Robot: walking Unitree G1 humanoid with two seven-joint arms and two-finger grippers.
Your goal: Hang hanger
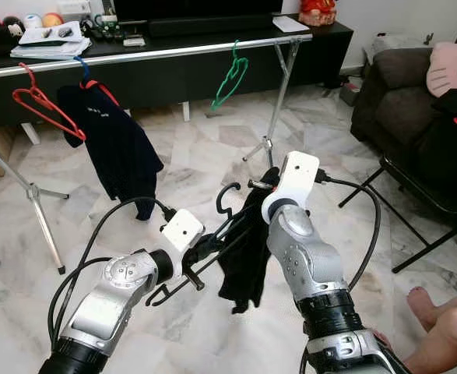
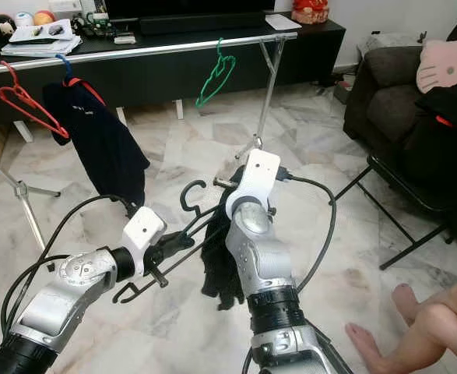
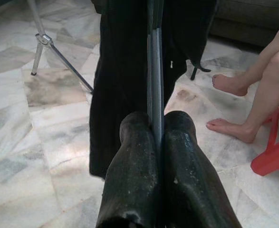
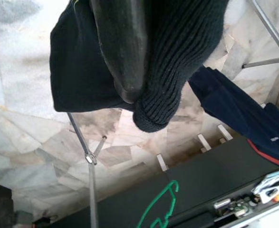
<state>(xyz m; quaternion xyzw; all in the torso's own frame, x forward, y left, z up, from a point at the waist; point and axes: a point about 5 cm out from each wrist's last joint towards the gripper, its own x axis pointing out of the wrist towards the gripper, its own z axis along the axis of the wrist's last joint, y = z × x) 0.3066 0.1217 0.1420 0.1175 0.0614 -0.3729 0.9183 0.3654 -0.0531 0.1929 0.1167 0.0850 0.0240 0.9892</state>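
Both grippers were seen raised in front of the robot, above the marble floor (image 1: pixel 212 148). By the left gripper (image 3: pixel 157 124) a black hanger (image 1: pixel 226 196) was clenched: its two black fingers (image 3: pixel 132 156) were pressed together on the hanger's thin edge, as was seen in the left wrist view. A black knitted garment (image 1: pixel 242 265) was draped over that hanger and hung down between the two arms. The right gripper (image 4: pixel 129 92) was buried in the same garment; one dark finger was wrapped in the knit, and whether it was open or clenched could not be told.

Farther off, a silver clothes rail (image 1: pixel 158 53) was stretched across the room on folding legs, in front of a low black cabinet (image 1: pixel 174 78). On the rail a red hanger (image 1: pixel 45 105), a dark navy shirt (image 1: pixel 111 148) on its own hanger, and a green hanger (image 1: pixel 230 78) were hung, the green one well apart from the other two. The black hanger was held well short of the rail.

A person's bare feet (image 3: pixel 229 128) were seen on the floor to the robot's right, near a dark sofa (image 1: pixel 399 93).
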